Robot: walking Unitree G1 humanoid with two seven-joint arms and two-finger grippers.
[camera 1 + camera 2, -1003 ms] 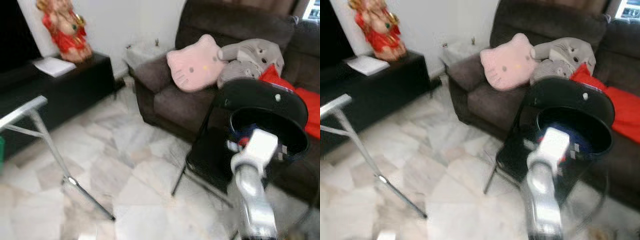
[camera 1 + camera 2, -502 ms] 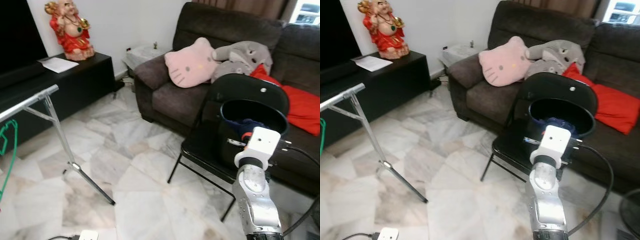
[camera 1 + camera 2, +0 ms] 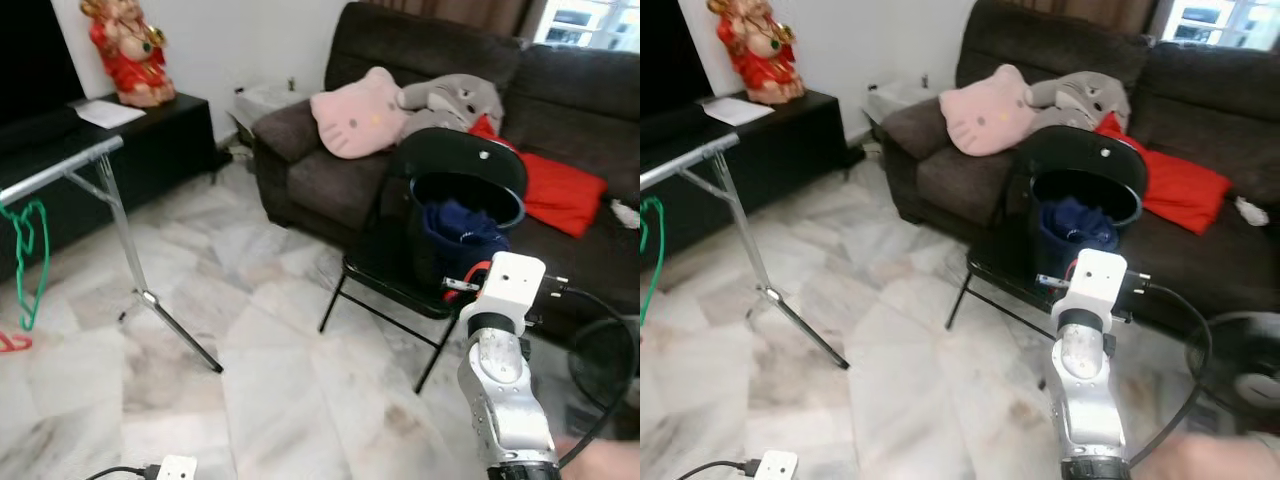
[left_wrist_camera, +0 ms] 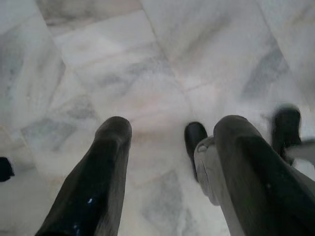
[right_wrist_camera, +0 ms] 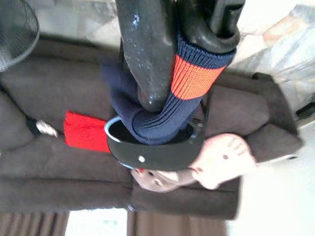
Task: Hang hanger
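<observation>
Right gripper (image 5: 170,59) at lower right of the frame, fingers clamped on a navy garment (image 5: 147,105) with an orange cuff, lifted from the black bucket (image 3: 466,205) on the folding chair (image 3: 400,270) beside the brown sofa (image 3: 420,100). Left gripper (image 4: 172,162) spread wide and holding nothing above the marble floor (image 3: 260,340). Green hanger (image 3: 27,255) dangling from the metal rail (image 3: 60,170) at far left, mid-frame
</observation>
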